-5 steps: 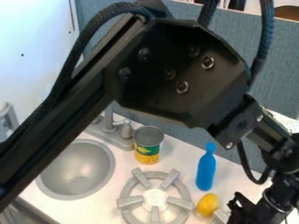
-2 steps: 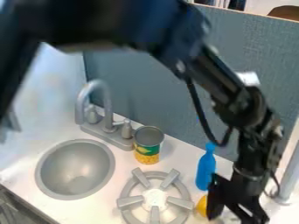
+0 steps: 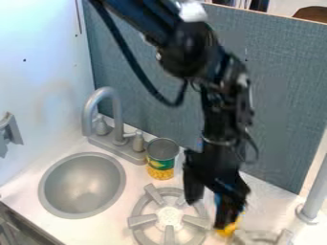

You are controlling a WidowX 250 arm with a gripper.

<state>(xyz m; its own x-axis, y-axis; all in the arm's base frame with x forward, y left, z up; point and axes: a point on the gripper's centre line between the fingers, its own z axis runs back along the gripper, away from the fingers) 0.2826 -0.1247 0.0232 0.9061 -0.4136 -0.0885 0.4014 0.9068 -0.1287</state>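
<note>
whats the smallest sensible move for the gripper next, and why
Probably a slight shift toward the yellow item before any lowering: the open gripper hangs over the burner, one finger partly covers that item, and clearance to the blue bottle is hard to judge.

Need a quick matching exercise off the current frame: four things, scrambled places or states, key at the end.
Things
1. Can
2. Sink
3. Gripper
4. Yellow object

Places or states
A. Partly hidden behind a black part of the robot
B. Round, grey, set into the counter
C. Hanging by the burner, fingers apart
D. Upright beside the faucet, green and yellow label

Pairs: 1-D, 2-B, 3-C, 4-A
</note>
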